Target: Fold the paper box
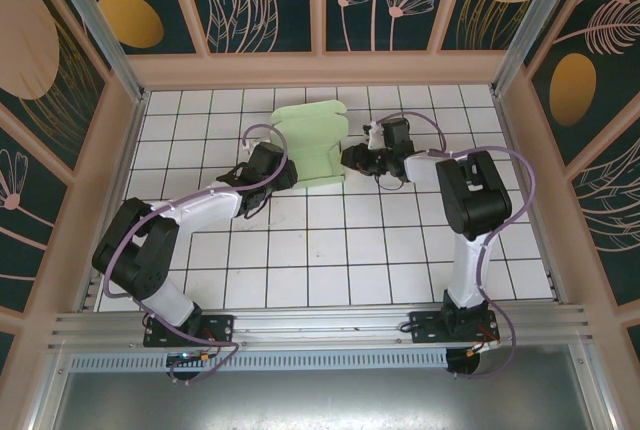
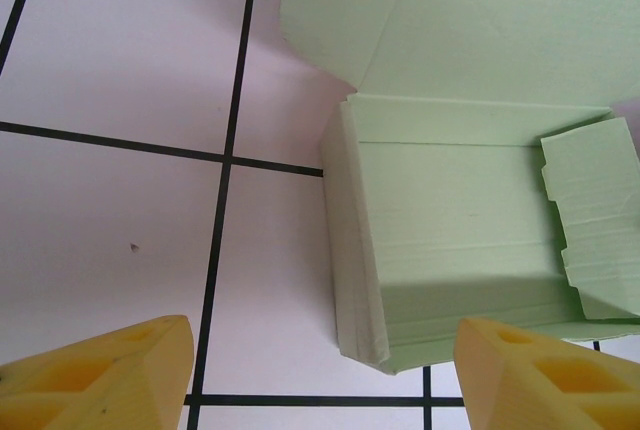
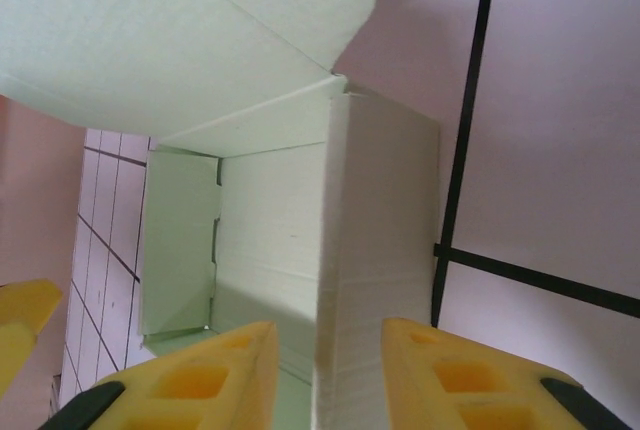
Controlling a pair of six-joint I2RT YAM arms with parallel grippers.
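- Top external view: the paper box (image 1: 312,145), pale mint-green card, partly folded, sits on the far middle of the white tiled worktop (image 1: 330,260). One broad flap lies open toward the far side.
- Left arm (image 1: 200,208): reaches from the near left up to the box's near left corner.
- Right arm (image 1: 468,190): bends in from the right, with its wrist at the box's right side.
- Left wrist view: the left fingers (image 2: 100,375) are yellow and set wide apart, holding nothing. A corner of the box (image 2: 460,240) lies ahead between them, its side wall upright, with a notched tab at the right.
- Right wrist view: the right fingers (image 3: 200,380) are yellow and set narrow, one on each side of an upright wall of the box (image 3: 375,250). Whether they actually pinch the wall cannot be told.
- Same view: the open flap curves across the top of the picture.
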